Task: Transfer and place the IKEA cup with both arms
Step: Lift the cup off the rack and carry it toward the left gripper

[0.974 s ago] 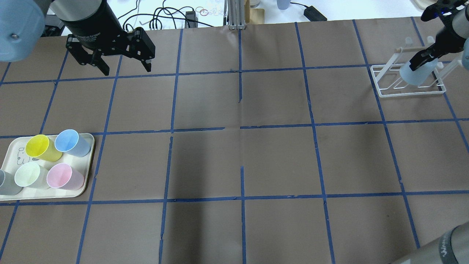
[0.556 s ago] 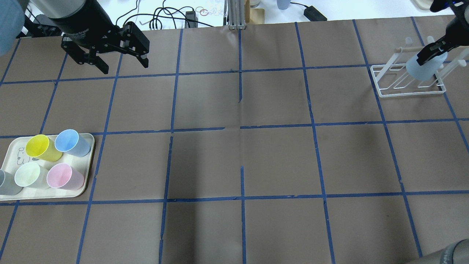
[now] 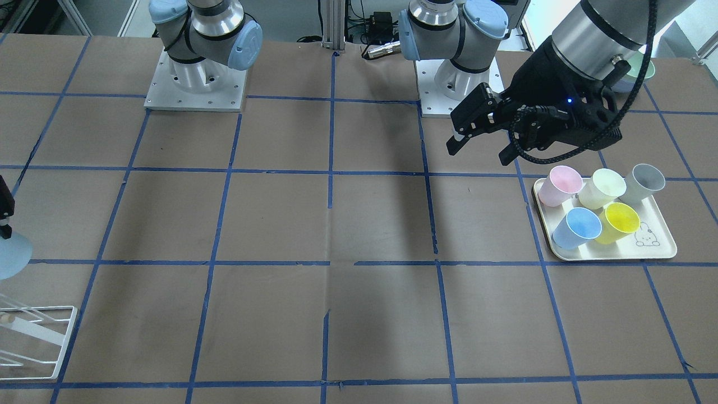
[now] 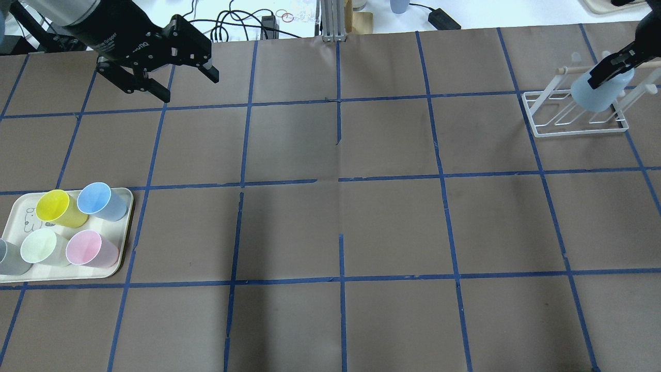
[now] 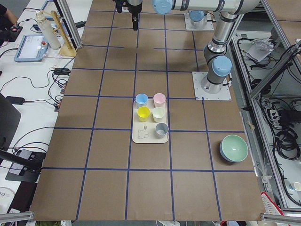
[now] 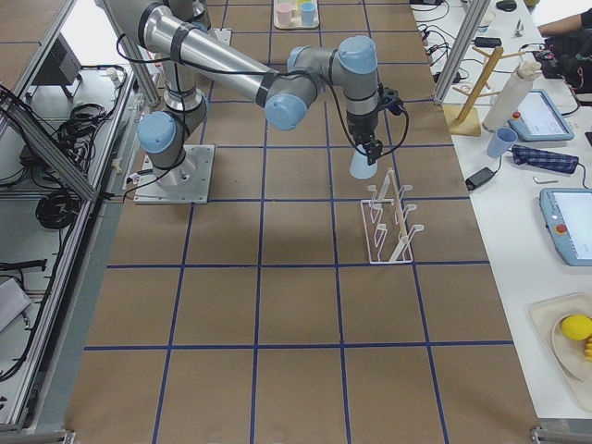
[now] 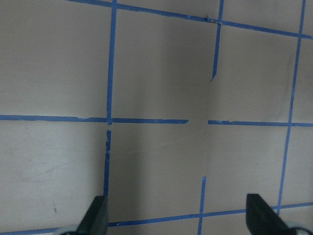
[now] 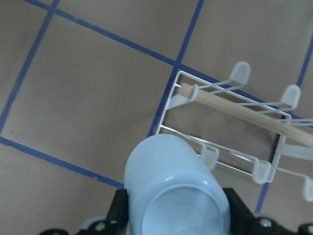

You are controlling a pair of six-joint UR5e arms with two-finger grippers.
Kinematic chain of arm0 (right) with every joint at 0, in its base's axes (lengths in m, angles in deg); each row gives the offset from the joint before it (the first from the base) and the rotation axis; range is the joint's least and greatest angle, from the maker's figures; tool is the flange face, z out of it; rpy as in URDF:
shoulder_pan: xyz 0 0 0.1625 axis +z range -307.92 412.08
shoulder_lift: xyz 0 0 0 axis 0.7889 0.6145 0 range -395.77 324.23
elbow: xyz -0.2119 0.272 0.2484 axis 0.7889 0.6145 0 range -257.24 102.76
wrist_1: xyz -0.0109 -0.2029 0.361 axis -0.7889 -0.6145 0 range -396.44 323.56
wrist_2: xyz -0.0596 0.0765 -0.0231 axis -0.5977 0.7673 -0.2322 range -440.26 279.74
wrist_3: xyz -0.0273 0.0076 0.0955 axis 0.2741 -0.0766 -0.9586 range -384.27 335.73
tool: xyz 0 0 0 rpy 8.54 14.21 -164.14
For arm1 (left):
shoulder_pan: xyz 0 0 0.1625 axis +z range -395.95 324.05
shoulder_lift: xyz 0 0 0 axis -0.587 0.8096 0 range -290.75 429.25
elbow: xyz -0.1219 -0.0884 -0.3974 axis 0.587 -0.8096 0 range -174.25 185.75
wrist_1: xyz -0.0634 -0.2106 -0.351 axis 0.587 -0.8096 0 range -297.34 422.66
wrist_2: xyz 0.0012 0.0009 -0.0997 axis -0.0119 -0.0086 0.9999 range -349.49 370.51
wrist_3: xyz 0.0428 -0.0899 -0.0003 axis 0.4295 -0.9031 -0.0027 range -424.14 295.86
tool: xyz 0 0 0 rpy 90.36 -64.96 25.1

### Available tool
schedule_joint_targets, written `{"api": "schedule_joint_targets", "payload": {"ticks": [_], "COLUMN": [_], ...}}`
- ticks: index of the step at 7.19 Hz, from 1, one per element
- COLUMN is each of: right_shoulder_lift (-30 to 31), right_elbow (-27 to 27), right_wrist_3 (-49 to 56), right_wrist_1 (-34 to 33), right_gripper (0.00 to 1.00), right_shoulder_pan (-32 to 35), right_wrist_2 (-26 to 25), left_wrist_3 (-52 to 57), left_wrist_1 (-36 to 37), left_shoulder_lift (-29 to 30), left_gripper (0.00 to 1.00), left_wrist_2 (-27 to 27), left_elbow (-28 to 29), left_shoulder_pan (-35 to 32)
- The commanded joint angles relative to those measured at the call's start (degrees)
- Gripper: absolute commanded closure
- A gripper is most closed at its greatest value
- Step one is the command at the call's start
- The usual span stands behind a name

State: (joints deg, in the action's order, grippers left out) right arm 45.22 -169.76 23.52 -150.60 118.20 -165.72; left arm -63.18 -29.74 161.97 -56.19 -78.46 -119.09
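Note:
The pale icy-blue IKEA cup (image 4: 599,94) hangs upside down in my right gripper (image 4: 612,63), which is shut on its base end. It hovers over the white wire rack (image 4: 537,117) at the far right. The right wrist view shows the cup's bottom (image 8: 177,193) close up, above the rack's wooden dowel (image 8: 234,110). The cup also shows at the front-facing view's left edge (image 3: 8,255) and in the right side view (image 6: 363,166). My left gripper (image 4: 183,85) is open and empty, held high over the far left of the table (image 3: 479,152).
A cream tray (image 4: 128,206) at the near left holds yellow (image 4: 54,205), sky-blue (image 4: 98,199), pale green (image 4: 40,245), pink (image 4: 85,248) and grey cups (image 3: 645,179). A green bowl (image 5: 233,148) sits beside the left arm's base. Cables lie beyond the far edge.
My right gripper has carried the cup a little up and farther back over the rack. My left gripper has turned and shifted slightly, still open.

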Motion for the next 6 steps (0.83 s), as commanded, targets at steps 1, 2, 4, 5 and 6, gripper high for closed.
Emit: {"api": "schedule_joint_targets", "payload": {"ticks": [1, 2, 4, 5, 6], "right_shoulder_lift": [2.06, 2.15, 2.33, 2.41, 2.59], "right_elbow": [0.06, 0.15, 0.06, 0.06, 0.06], "right_wrist_3": [-6.33, -13.79, -28.46, -34.28, -38.95], "right_wrist_1": [5.07, 5.26, 5.62, 5.97, 7.1], "right_gripper": [1.0, 1.0, 1.0, 1.0, 1.0], "right_shoulder_pan": [7.32, 11.02, 20.58, 23.77, 27.02], "right_wrist_2": [1.97, 2.06, 1.79, 1.71, 2.05], "left_wrist_3": [0.01, 0.1, 0.1, 1.05, 1.24], "left_wrist_1": [-0.06, -0.06, 0.03, 0.38, 0.64], "left_shoulder_lift": [-0.17, -0.17, -0.17, -0.17, -0.09], "left_gripper": [0.0, 0.0, 0.0, 0.0, 0.0], "left_wrist_2": [9.97, 12.37, 21.05, 24.83, 31.4], "left_elbow": [-1.73, -2.7, -5.07, -6.21, -7.18], "left_shoulder_pan": [2.53, 3.07, 5.08, 5.53, 6.05]}}
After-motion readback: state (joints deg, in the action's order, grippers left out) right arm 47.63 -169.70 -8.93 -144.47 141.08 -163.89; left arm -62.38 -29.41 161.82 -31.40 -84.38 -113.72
